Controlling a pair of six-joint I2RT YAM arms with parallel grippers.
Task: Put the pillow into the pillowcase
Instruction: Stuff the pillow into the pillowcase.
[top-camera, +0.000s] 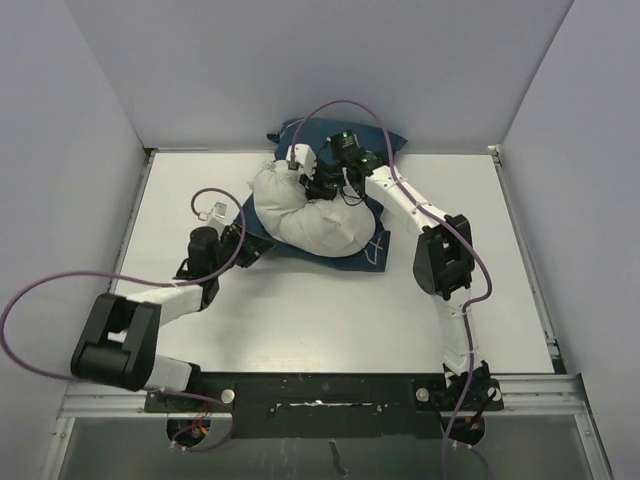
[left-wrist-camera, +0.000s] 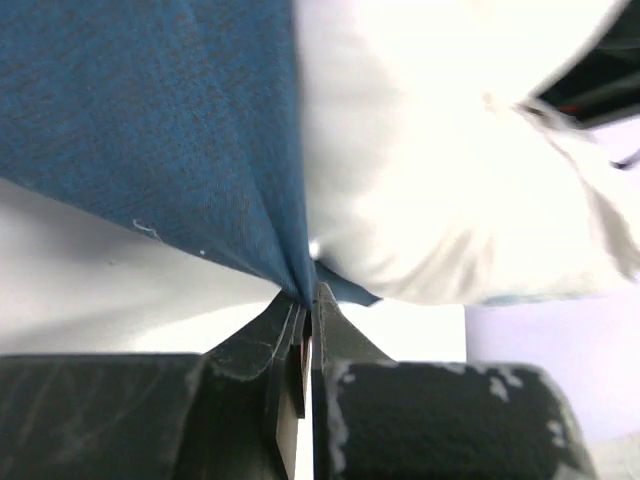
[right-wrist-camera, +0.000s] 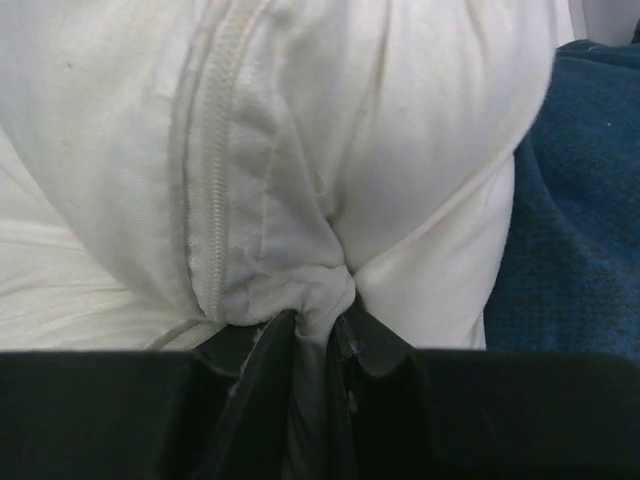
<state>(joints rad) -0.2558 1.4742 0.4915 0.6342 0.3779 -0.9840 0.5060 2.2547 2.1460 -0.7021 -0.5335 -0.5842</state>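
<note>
Left gripper (left-wrist-camera: 308, 298) pinched pillowcase (left-wrist-camera: 150, 130) fabric; right gripper (right-wrist-camera: 322, 325) clamped a pillow (right-wrist-camera: 400, 150) fold. Pillow covered most of the case, mouth hidden.

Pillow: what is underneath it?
The blue pillowcase lies under the pillow and shows past its edges on the near, left and far sides. The pillowcase's middle and its opening are covered.

You see here one pillow (top-camera: 300, 215), one pillowcase (top-camera: 366, 244) and one surface (top-camera: 300, 315). You see also one left hand (left-wrist-camera: 308, 296) and one right hand (right-wrist-camera: 322, 322), so two hands.
</note>
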